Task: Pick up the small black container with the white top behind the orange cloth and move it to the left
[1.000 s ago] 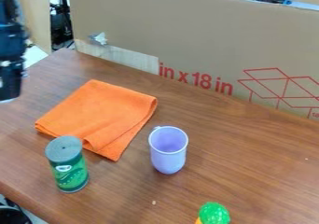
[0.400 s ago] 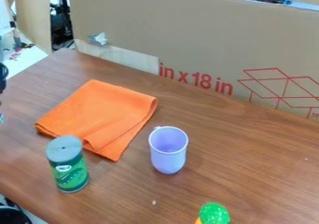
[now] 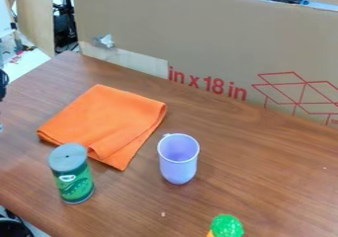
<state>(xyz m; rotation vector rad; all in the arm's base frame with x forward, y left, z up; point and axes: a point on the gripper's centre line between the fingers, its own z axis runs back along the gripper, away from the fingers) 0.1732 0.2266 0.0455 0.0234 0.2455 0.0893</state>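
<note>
While the tabletop things keep their places, what changes is me: a second ago my dark arm hangs well into the upper left of the view, and now only a small part of my black gripper [image 3: 3, 85] shows at the left edge. Most of that withdrawal comes first; over the last instant I shift only slightly. From so little of me, I cannot tell whether I am spread or pressed together, or whether I pinch anything.

Nearest to me, toward the view's right, the folded orange cloth [image 3: 105, 122] lies flat, one corner pointing toward the near side. Below me in the view and a little right, the green cylindrical can with a grey lid [image 3: 74, 181] stands upright just beside the cloth; I cannot tell whether they touch. Farther from me, past the cloth, the pale purple plastic cup [image 3: 178, 162] stands upright with its mouth open upward. Farthest off, at the bottom edge, sits a bumpy green object [image 3: 226, 226] with an orange part under it.

My shift leaves all four undisturbed on the brown wooden table [image 3: 264, 167], and I judge that I touch none of them. The cloth's folds match their earlier shape.
</note>
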